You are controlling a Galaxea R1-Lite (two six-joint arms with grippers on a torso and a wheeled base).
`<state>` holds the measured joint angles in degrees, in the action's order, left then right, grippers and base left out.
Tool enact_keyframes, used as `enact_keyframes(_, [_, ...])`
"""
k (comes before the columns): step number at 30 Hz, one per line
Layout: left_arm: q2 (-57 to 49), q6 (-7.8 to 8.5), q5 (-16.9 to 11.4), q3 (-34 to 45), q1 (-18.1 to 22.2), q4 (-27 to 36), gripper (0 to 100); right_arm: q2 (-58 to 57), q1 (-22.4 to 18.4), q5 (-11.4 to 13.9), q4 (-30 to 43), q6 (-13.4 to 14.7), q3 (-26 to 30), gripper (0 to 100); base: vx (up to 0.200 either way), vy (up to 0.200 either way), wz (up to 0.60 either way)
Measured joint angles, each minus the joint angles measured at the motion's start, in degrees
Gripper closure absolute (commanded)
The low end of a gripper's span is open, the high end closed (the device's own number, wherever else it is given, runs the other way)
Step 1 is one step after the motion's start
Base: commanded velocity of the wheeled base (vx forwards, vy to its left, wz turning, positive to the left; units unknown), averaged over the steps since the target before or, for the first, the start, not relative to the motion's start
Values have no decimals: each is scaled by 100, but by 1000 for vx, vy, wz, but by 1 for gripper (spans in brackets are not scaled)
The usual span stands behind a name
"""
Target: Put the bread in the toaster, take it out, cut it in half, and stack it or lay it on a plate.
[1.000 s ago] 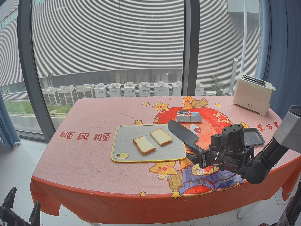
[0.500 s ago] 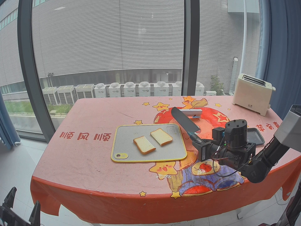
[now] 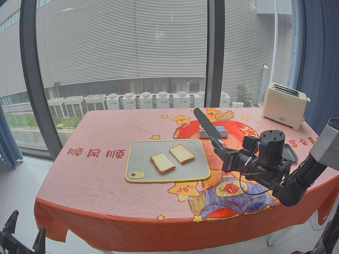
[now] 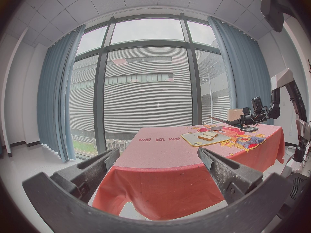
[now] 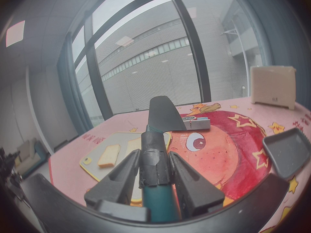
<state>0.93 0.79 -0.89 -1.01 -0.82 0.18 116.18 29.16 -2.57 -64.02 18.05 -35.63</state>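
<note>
Right hand point(image 3: 225, 161) clamped on knife point(image 3: 206, 124) handle, blade angled up and away. 2 bread halves point(image 3: 162, 162) on cutting board point(image 3: 141, 152), to its left; plate point(image 5: 286, 151) just right (right arm nearer both).

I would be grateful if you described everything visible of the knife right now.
The knife has a broad, matte dark-grey blade with a curved tip and a teal handle wrapped in black tape where it is gripped. The right gripper is shut on that wrapped part, one finger on each side. The knife hangs clear of the table, roughly level, blade pointing toward the window, to the right of the cutting board. Nothing else touches it.
</note>
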Motion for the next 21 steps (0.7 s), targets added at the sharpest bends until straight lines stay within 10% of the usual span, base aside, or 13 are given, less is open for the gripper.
enact_keyframes(21, [0,-1,0,0,2,0,0,-5,-375,766,-823,3940,127,100,0,0,0])
